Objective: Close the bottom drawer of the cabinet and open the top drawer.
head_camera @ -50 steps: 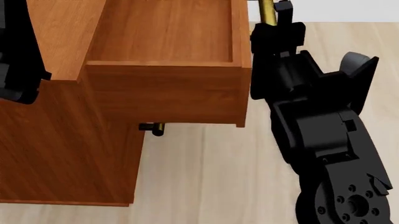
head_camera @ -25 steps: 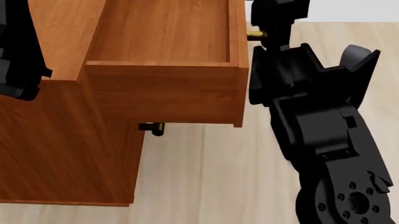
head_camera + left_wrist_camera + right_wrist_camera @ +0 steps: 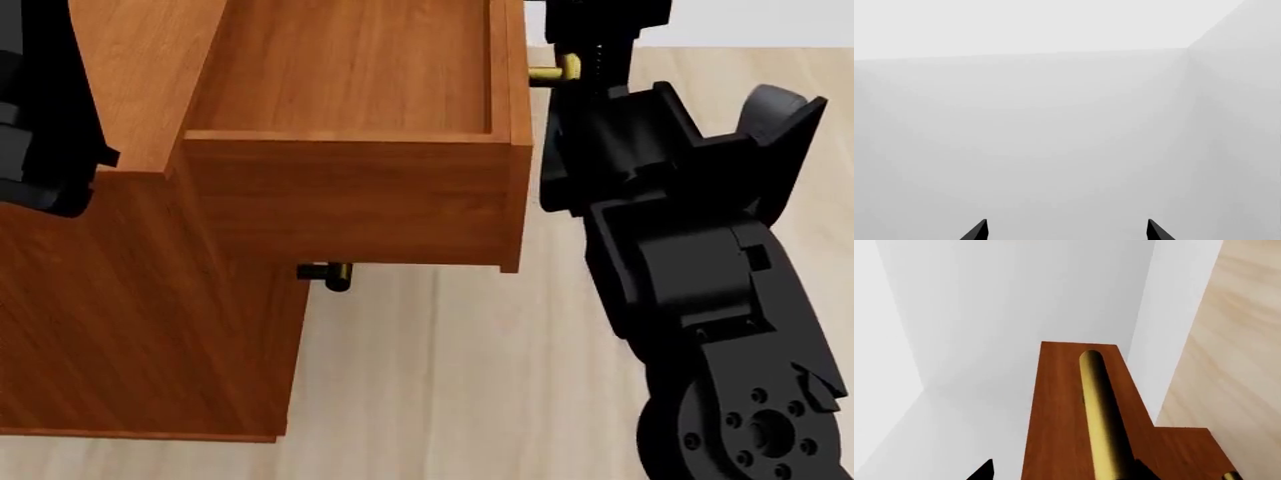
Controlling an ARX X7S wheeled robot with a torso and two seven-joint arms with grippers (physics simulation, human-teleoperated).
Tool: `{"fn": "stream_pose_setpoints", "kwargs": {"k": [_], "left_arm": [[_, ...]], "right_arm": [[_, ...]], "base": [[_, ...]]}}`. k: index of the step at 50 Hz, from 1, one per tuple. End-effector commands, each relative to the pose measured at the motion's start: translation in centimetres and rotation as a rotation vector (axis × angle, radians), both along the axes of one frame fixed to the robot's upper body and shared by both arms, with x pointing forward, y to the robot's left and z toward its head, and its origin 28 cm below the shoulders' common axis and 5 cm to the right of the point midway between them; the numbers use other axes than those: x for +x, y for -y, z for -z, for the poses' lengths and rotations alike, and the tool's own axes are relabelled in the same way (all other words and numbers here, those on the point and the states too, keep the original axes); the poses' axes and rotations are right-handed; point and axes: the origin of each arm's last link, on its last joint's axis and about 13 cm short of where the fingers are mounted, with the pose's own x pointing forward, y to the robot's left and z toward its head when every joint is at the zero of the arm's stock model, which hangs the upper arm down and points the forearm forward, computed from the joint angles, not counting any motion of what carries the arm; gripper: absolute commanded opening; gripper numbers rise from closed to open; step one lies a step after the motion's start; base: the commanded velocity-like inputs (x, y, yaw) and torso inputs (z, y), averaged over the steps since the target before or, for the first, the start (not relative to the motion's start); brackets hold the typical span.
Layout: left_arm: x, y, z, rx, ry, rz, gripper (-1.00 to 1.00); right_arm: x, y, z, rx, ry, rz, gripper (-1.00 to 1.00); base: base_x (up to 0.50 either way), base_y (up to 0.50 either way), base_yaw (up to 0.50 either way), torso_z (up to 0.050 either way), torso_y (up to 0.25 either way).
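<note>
The cabinet (image 3: 147,330) fills the head view from 7 to 11 o'clock, its top drawer (image 3: 354,160) pulled well out toward 3 o'clock; the bottom drawer is not visible, though a brass handle stub (image 3: 334,275) peeks out beneath the open one, on a drawer we cannot identify. Our right arm (image 3: 694,290) rises from 5 o'clock to 1 o'clock, the right gripper (image 3: 1061,472) at the top drawer's brass handle (image 3: 1102,415), a sliver of which gleams at 12 o'clock in the head view. That relation governs the next move: the bar runs lengthwise straight away from the gripper, lying between its two dark fingertips, one pressed against it, one apart, so we read the jaws as parted rather than clamped. Only the right wrist view shows this; the head view hides the fingers behind the wrist. Our left gripper (image 3: 1066,231), fingers spread wide, faces blank wall, far from any drawer.
</note>
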Motion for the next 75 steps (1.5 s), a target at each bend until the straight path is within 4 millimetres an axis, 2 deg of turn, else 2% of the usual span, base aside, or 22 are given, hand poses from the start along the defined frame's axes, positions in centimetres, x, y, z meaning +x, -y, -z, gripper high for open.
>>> {"fn": "stream_pose_setpoints", "kwargs": {"k": [1,17,27,66,75], "left_arm": [[0.0,0.1,0.0,0.004,-0.001,0.002,1.0],[-0.1,0.1,0.0,0.002,0.001,0.001,1.0],[-0.2,0.0,0.0,-0.001,0.003,0.0,1.0],[0.1,0.5,-0.2,0.005,0.002,0.017,1.0],[0.1,0.6,-0.2,0.006,0.002,0.021,1.0]], "right_arm": [[0.1,0.3,-0.2,0.002,0.021,0.015,1.0],[0.9,0.2,1.3,-0.003,-0.03,0.009,1.0],[1.0,0.2,1.5,-0.005,-0.037,0.008,1.0],[-0.7,4.2,0.0,0.039,0.016,0.159,1.0],[-1.4,4.9,-0.3,-0.016,0.043,0.209,1.0]], "base": [[0.0,0.0,0.0,0.0,0.0],[0.0,0.0,0.0,0.0,0.0],[0.0,0.0,0.0,0.0,0.0],[0.0,0.0,0.0,0.0,0.0],[0.0,0.0,0.0,0.0,0.0]]}}
